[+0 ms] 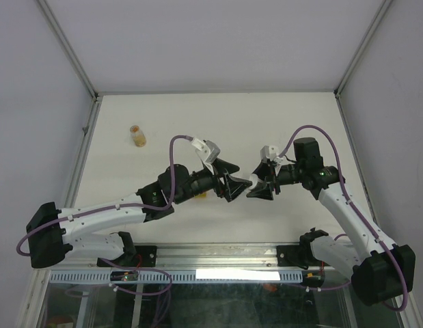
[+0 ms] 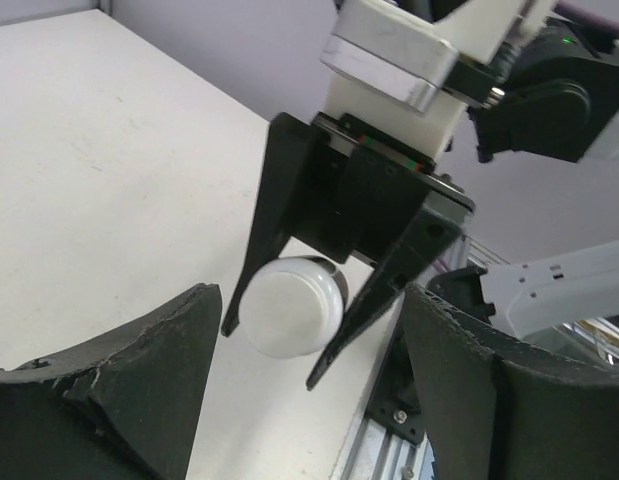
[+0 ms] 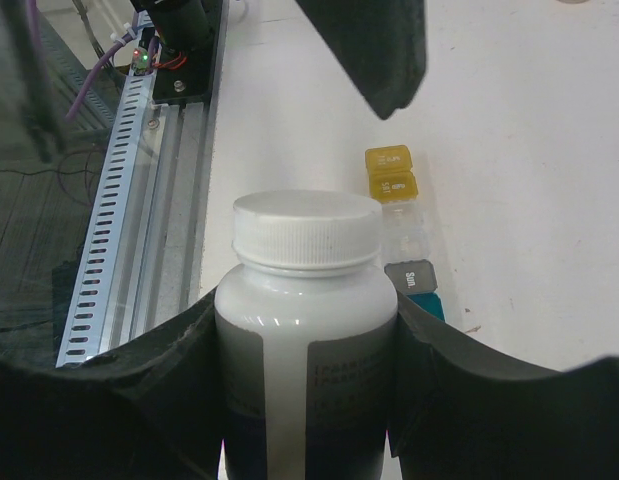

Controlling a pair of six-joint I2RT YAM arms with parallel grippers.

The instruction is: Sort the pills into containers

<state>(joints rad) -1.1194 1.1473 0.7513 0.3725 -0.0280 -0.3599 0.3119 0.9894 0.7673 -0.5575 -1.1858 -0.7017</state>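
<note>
My right gripper (image 1: 260, 186) (image 3: 304, 303) is shut on a white pill bottle (image 3: 304, 400) with a dark label and holds it above the table. Its white screw cap (image 3: 307, 232) (image 2: 289, 310) points at my left gripper (image 1: 232, 186) (image 2: 309, 305). The left gripper is open and empty, its jaws spread wide just short of the cap. One left finger (image 3: 374, 50) shows above the cap. The containers (image 3: 401, 215) lie on the table below as a strip: yellow lids at the far end, clear ones in the middle, a teal one nearest. No loose pills show.
A small amber bottle (image 1: 137, 135) stands at the back left of the white table (image 1: 266, 123). The slotted metal rail (image 3: 119, 200) runs along the near table edge. Walls close in the table at left, right and back.
</note>
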